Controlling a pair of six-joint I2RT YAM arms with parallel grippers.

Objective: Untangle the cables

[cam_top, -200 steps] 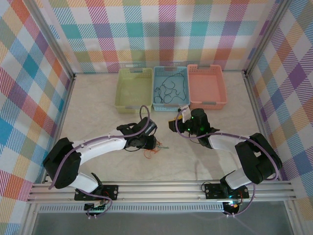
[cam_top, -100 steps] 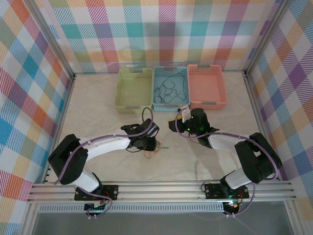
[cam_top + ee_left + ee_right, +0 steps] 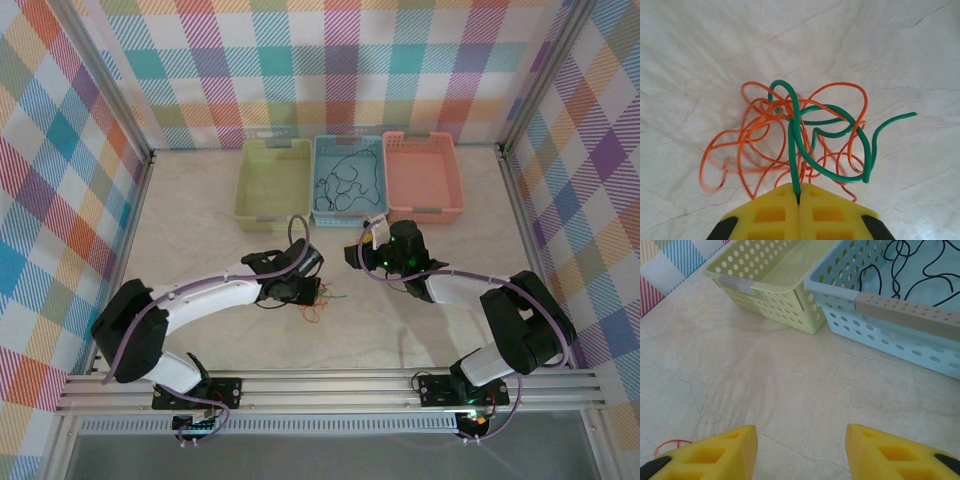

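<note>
Ahead of the left tool [image 3: 799, 194], pinching a green cable [image 3: 792, 150], lie orange cables [image 3: 758, 128]

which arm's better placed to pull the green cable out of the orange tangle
Left. The left gripper is shut on the green cable right at the orange cables, so it can likely pull straight away. The right gripper is open, holding nothing, pointed toward the blue basket.

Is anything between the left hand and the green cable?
Nothing visible: the left hand is shut on the green cable. The orange cables are looped around and across it, so they would likely hinder pulling it free.
</note>
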